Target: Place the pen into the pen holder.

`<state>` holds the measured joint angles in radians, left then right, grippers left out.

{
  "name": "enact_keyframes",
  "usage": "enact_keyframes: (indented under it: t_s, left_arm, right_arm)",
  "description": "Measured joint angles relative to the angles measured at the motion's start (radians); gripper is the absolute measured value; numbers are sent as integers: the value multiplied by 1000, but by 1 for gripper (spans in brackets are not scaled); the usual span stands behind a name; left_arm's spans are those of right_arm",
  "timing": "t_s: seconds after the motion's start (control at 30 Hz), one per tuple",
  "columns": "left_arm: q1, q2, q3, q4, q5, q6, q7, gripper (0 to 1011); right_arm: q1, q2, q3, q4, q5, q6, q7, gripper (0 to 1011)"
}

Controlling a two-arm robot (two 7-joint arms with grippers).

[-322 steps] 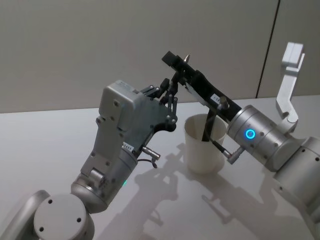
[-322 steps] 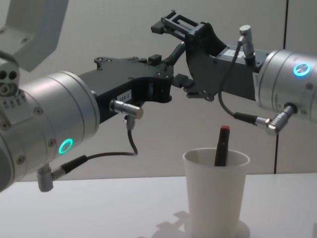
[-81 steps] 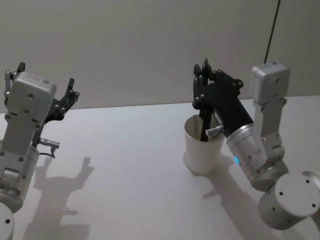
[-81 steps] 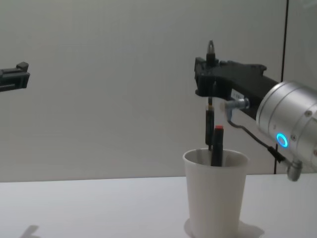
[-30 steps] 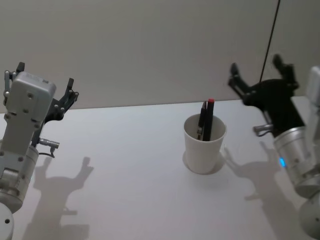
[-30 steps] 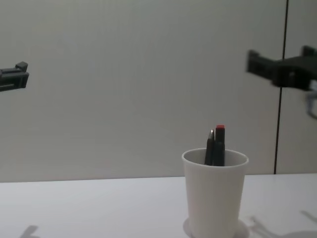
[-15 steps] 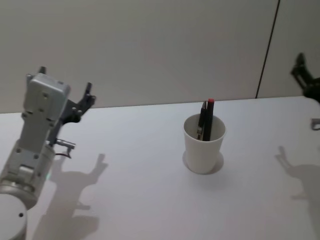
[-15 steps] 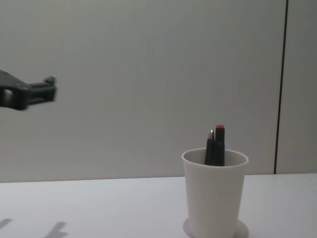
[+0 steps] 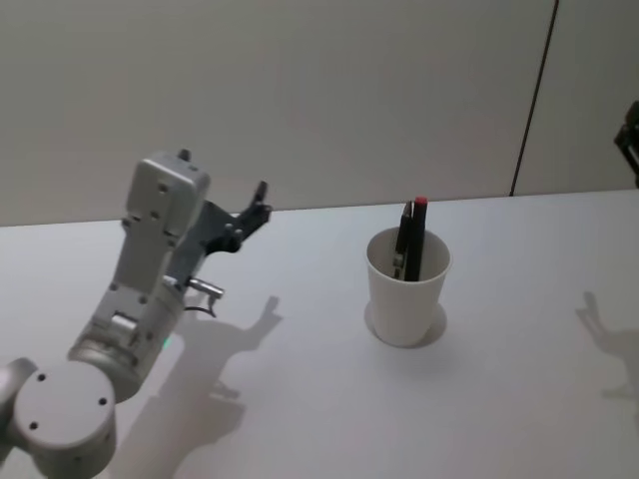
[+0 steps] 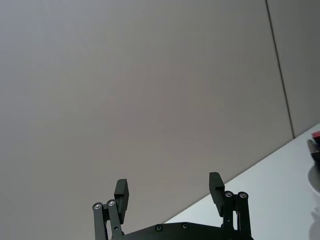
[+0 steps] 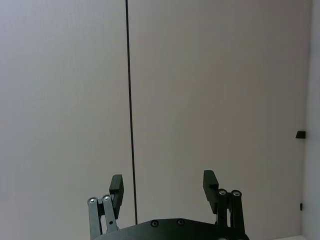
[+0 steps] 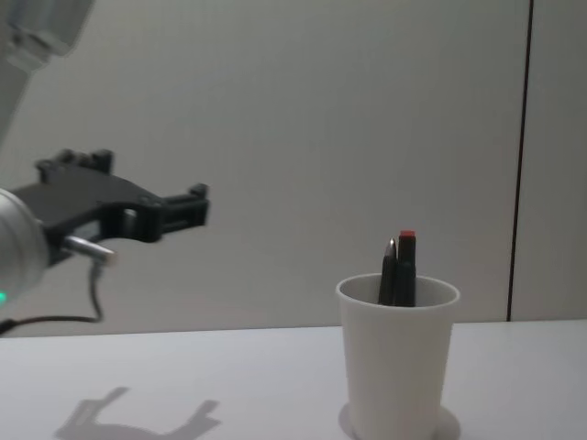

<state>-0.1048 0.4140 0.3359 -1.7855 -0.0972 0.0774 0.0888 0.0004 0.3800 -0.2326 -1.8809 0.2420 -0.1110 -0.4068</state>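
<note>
The cup's (image 9: pixel 406 289) base was cut off at the lower edge of the chest view, and how far its contents reached down inside could not be seen. In the left wrist view only a sliver of the cup and a red tip showed at the frame's edge. The right claw (image 11: pixel 162 190) was nearly out of the head view, a dark piece at the right border; its wrist view showed the fingers (image 11: pixel 209 183) spread apart with nothing between them, aimed at the wall.

The cup stood upright on the white surface (image 9: pixel 300 399). Two pens leaned together inside it, against the far side: a pen (image 12: pixel 406 266) with a red top, and a darker one (image 12: pixel 389 271) just beside it, both sticking up past the rim.

The left claw (image 10: pixel 168 192) hung above the surface, well to the left of the cup, its fingers (image 10: pixel 121 192) wide apart and empty. Both claws were clear of the pens and the cup.
</note>
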Motion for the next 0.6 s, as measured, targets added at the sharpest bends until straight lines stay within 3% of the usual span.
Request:
enact_keyframes:
  t_s: [0.33,0.6]
  left_arm:
    - [-96,-24,86,115,-75,-45,-73,1001]
    - [-128,-31,115,154,-100,-62,-96,1001]
  right_arm:
    - [0,0,-1,0,-1,0,1,1002]
    - [0,0,-1,1,-1,1,2,1001]
